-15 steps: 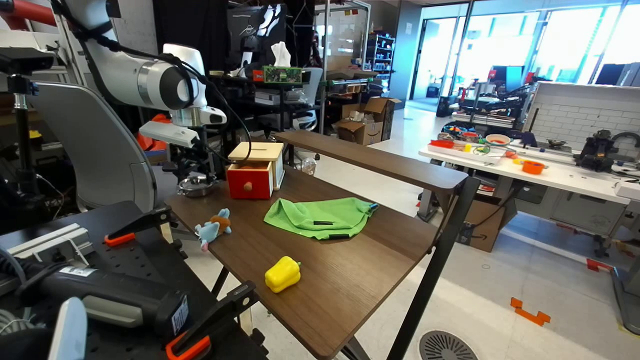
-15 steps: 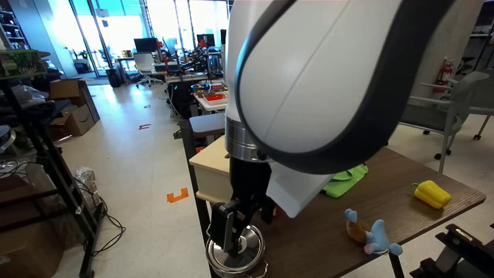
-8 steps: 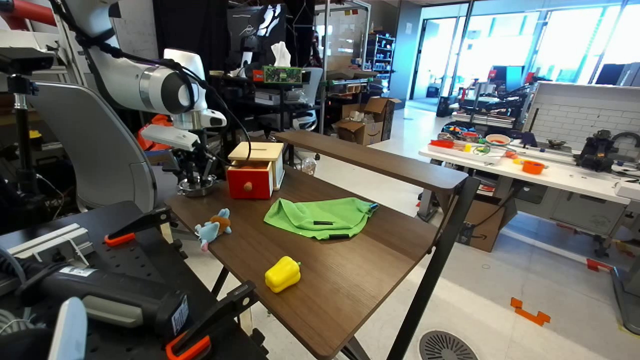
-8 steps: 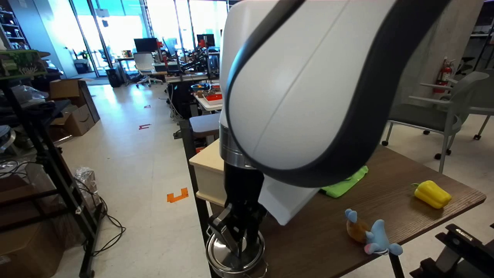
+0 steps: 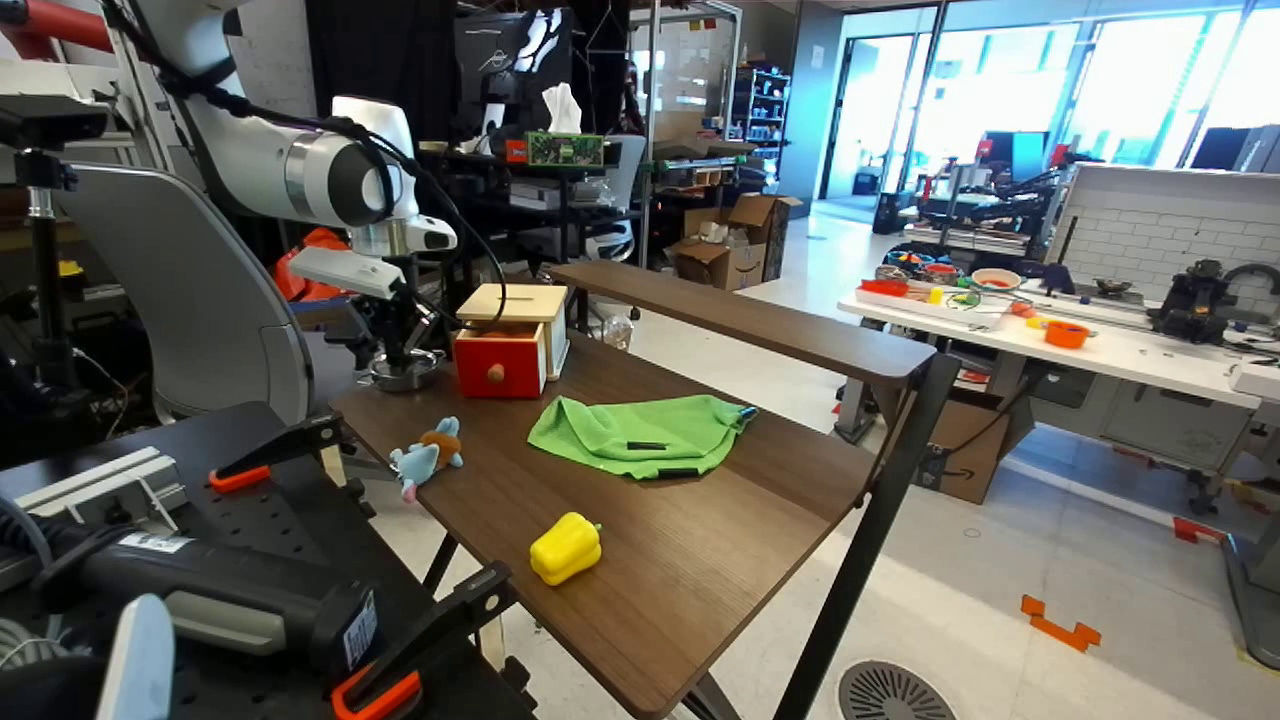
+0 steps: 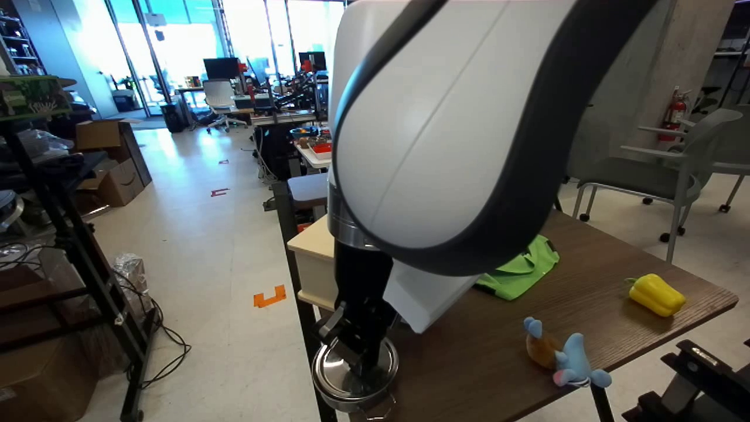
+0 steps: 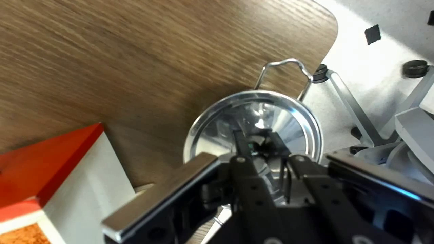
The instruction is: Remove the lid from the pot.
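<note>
The gripper right over the lid

We start big: the brown table, with the white arm angled down at its corner. The gripper stands narrow, fingertips either side of the lid's middle; whether it has hold, we cannot tell. Directly under it, near that corner, we have the pot, and on the pot lies the lid. In print, we spot a curved arrow on a cardboard carton, and a white label on a black tool, its lettering too small to read.
</note>
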`<state>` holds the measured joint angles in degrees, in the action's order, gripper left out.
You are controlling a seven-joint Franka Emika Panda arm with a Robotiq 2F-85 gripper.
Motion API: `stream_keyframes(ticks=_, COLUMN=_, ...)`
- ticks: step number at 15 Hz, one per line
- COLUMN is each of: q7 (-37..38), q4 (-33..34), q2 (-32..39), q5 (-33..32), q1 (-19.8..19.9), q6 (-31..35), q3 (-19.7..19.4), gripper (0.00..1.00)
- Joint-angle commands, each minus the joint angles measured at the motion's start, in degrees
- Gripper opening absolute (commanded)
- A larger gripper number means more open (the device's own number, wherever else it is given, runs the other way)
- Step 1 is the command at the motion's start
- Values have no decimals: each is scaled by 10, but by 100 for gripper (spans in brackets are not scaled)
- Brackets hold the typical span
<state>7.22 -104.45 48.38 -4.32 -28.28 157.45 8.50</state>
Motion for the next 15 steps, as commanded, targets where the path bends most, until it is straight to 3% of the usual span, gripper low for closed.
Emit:
stream_keyframes(ticks=1, q7=12, q4=10, q2=10, q5=-13, q1=-11, q6=6, q3=-15, gripper=5)
stream_keyframes(ticks=7, q7=6, q4=-44, q2=-45, q5=-12, q1=-2, q6=0, q3=-9, gripper=5)
stream_keyframes(ticks=11, q7=-5, q4=-108, q2=-111, q5=-11, q1=9, q6=-14, q3=2, gripper=5)
stream_keyframes(ticks=15, q7=8, q4=-200, q2=-199, q5=-24, q1=8, q6=-8, q3=-17, gripper=5)
